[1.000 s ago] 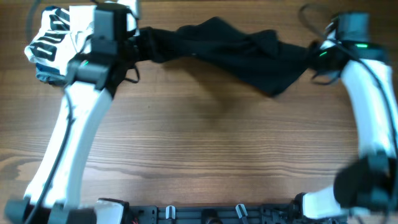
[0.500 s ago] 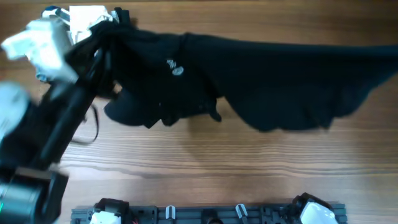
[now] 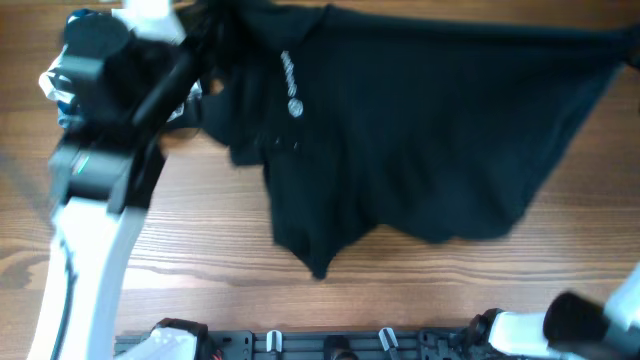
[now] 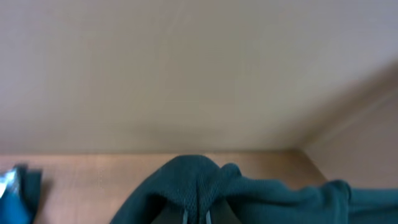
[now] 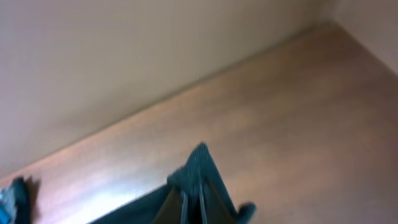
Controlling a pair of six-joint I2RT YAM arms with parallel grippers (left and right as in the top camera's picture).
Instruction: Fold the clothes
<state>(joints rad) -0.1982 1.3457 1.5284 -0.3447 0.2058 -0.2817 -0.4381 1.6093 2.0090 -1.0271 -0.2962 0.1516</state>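
A black polo shirt hangs spread out above the wooden table, held up by both arms. My left gripper is shut on a bunched corner of the black shirt. My right gripper is shut on another pinched corner of the black shirt. In the overhead view the left arm is at the left, its fingers out of the frame at the top. The right gripper is out of the overhead frame at the upper right.
A folded black-and-white patterned garment lies at the far left of the table, partly hidden by the left arm. The wooden table shows below the hanging shirt. A blue item shows at the left edge of the left wrist view.
Both arms have lifted the shirt up off the table and pulled it wide. It hangs closer to the camera and covers more of the view. The left arm has shifted.
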